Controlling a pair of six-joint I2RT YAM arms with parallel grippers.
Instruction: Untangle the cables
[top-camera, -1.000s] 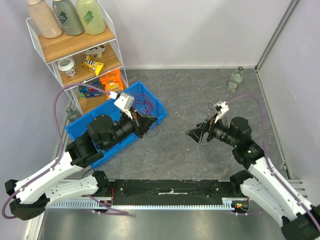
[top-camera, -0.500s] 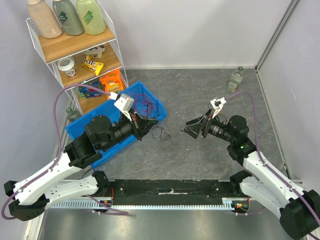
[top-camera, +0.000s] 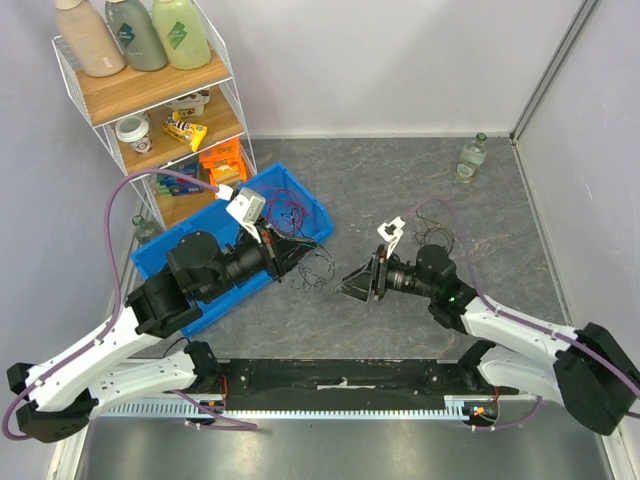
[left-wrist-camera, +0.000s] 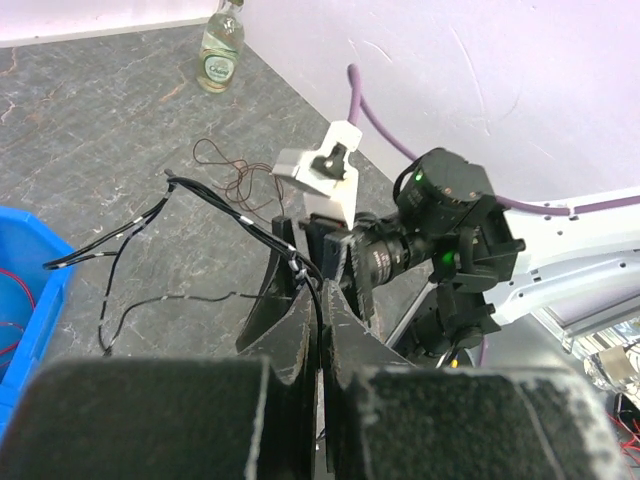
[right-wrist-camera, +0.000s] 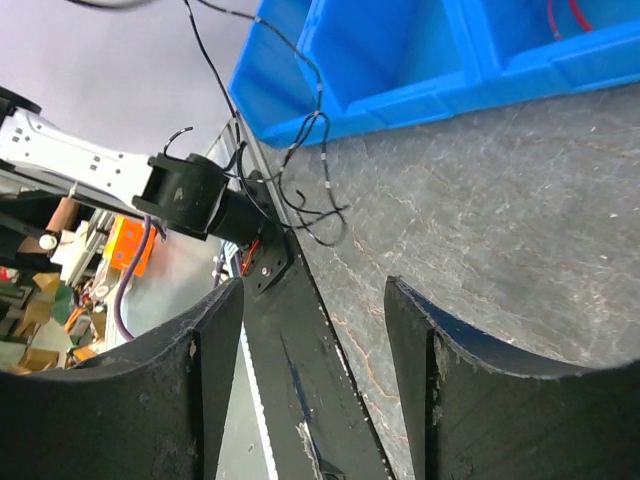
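Note:
My left gripper (top-camera: 303, 250) reaches out past the rim of the blue bin (top-camera: 210, 300) and is shut on a bunch of thin black cables (top-camera: 320, 268), held well above the floor. In the left wrist view the jaws (left-wrist-camera: 318, 296) pinch a black strand, and the other black strands (left-wrist-camera: 140, 225) trail off to the left. Red and purple cables (top-camera: 289, 209) lie in the bin. A thin dark-red loop (left-wrist-camera: 233, 176) lies on the floor. My right gripper (top-camera: 352, 285) is open and empty, a short way right of the black bunch (right-wrist-camera: 312, 135), which hangs ahead of its fingers (right-wrist-camera: 195, 390).
A wire shelf (top-camera: 150, 95) with bottles and boxes stands at the back left, touching the bin. A glass bottle (top-camera: 472, 155) stands at the back right corner. A black rail (top-camera: 340, 375) runs along the near edge. Walls close in the floor at the back and right.
My right gripper has moved left and lower, close to the left gripper. My left gripper still holds the black cables out past the bin rim.

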